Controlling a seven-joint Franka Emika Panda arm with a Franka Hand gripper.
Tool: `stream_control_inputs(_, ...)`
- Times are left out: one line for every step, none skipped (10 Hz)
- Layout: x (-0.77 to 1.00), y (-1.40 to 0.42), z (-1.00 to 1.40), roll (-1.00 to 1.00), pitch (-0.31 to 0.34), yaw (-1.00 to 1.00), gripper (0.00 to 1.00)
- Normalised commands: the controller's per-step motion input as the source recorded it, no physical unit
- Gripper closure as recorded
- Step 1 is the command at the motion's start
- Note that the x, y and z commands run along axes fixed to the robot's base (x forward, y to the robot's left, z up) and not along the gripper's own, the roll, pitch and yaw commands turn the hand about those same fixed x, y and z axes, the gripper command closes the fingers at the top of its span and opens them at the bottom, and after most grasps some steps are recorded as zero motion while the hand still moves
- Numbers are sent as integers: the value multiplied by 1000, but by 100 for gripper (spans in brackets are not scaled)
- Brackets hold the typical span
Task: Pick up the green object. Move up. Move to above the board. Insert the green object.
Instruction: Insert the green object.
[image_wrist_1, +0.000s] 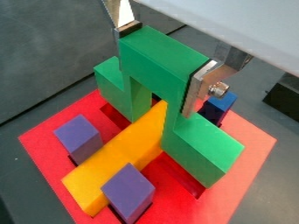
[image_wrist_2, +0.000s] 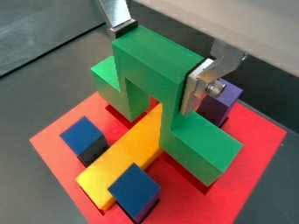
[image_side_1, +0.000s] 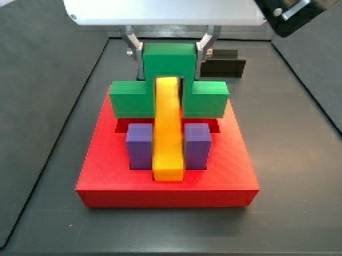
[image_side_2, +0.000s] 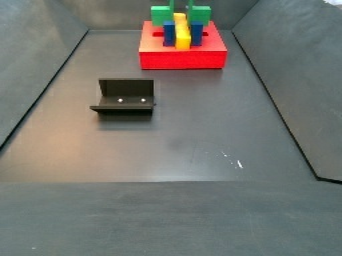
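In both wrist views the gripper (image_wrist_1: 163, 59) showed as two silver fingers (image_wrist_2: 119, 15) and part of its pale housing, running off the top edge; the arm above was cut away. The green object (image_wrist_1: 158, 74) hid the left-hand fingertip, and its feet hid the slots of the board (image_wrist_1: 47, 140) beneath them. One blue-purple post (image_wrist_2: 219, 98) showed only in part behind the right-hand finger.

In a side view the green object (image_side_1: 168, 80) covered the far end of the yellow bar (image_side_1: 166, 125) and the rear posts. Toward the upper right, a dark block (image_side_1: 227, 66) was partly hidden behind the finger.

In a side view the gripper (image_side_2: 179, 8) sat at the top edge, its fingers closed on the sides of the green object.
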Motion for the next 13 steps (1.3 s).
stream_control_inputs(0, 0, -51, -16, -27, 0, 100)
stream_control_inputs(69, 0, -86, 0, -26, 0, 100)
stream_control_inputs(229, 0, -120, 0, -20, 0, 100)
stream_control_inputs(217, 0, -149, 0, -27, 0, 100)
stream_control_inputs(189, 0, -203, 0, -39, 0, 100)
stream_control_inputs(137, 0, -234, 0, -37, 0, 100)
stream_control_inputs(0, 0, -229, 0, -46, 0, 100)
stream_control_inputs(-3, -94, -186, 9, -61, 20, 100)
stream_control_inputs(-14, -71, -220, 7, -64, 26, 100)
stream_control_inputs(0, -46, -226, 4, -63, 51, 100)
stream_control_inputs(0, 0, -169, 0, -53, 14, 100)
stream_control_inputs(0, 0, -146, 0, -36, 0, 100)
stream_control_inputs(0, 80, -154, 0, -26, 0, 100)
